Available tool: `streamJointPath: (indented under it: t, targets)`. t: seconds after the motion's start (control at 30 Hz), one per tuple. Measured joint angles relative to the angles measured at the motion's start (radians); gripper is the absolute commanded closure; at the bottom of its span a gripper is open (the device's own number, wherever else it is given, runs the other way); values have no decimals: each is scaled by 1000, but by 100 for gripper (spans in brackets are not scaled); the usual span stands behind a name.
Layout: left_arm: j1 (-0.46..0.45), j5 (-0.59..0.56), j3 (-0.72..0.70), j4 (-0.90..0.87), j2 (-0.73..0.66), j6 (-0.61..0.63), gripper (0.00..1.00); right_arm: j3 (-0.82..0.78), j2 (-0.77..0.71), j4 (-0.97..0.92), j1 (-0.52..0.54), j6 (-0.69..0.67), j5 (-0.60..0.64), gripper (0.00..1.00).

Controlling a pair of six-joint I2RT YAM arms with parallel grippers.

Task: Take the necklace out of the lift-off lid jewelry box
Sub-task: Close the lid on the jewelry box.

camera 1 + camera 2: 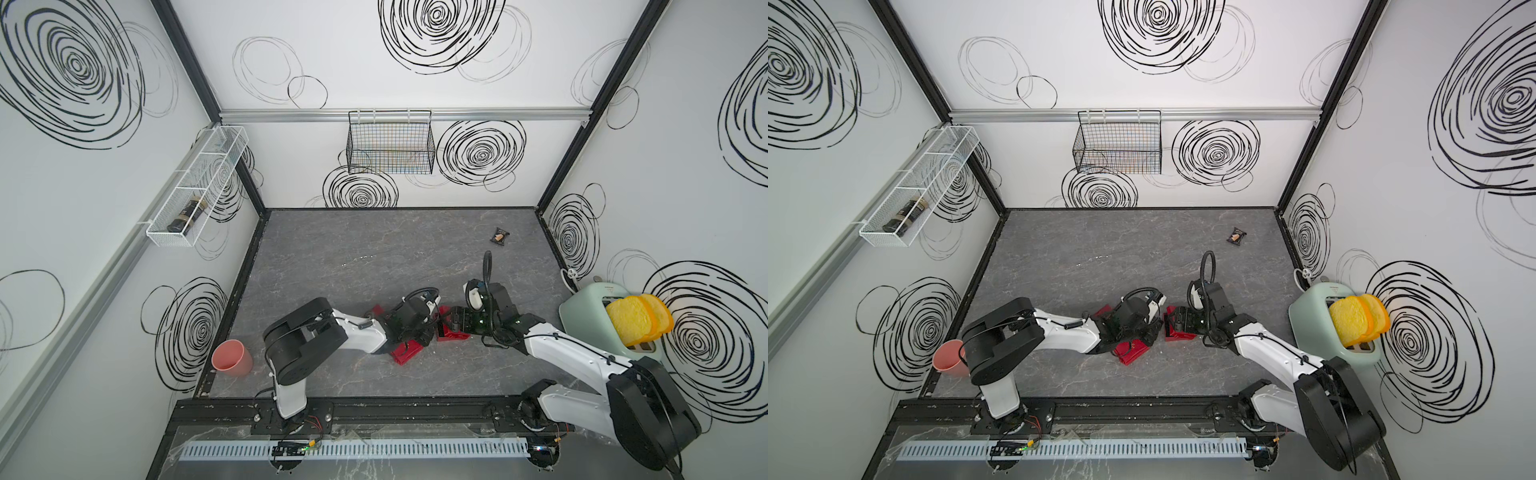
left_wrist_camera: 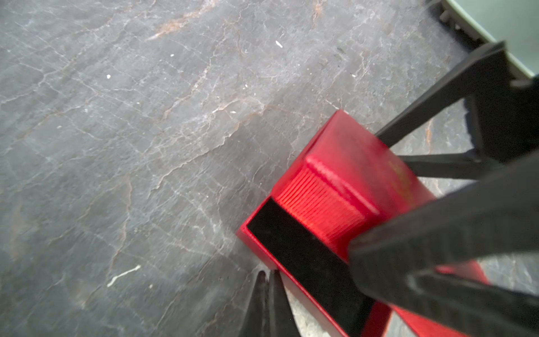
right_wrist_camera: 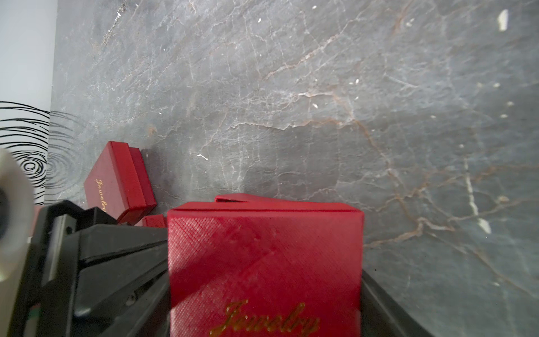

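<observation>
Right tool (image 3: 265,239): clamped on red "Jewelry" lid (image 2: 344,157), tilted over black-lined box base (image 2: 294,251), middle of surface (image 1: 374,374). Left tool (image 2: 264,280): closed, tips beside base's corner. Thin glinting chain (image 1: 357,258): bare surface, far of both tools, well apart

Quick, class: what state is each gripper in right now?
Left gripper: closed, nothing seen between its tips.
Right gripper: closed on the red jewelry-box lid.
</observation>
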Motion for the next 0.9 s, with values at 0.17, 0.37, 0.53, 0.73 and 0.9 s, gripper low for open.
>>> streamJointPath:
  t: [0.17, 0.37, 0.53, 0.73, 0.9]
  targets:
    - [1, 3, -9, 16, 0, 0, 100, 11, 22, 0, 10, -3, 6, 9]
    - [4, 3, -17, 30, 0, 0, 100, 11, 21, 8, 11, -3, -18, 5]
    - [6, 3, -26, 50, 0, 0, 100, 11, 6, 9, 5, 4, -28, 8]
    - [7, 0, -34, 66, -1, 0, 100, 0, -4, 30, -14, 20, -27, 19]
    - [7, 0, -37, 72, -2, 0, 100, 0, 24, 32, -15, 18, -25, 22]
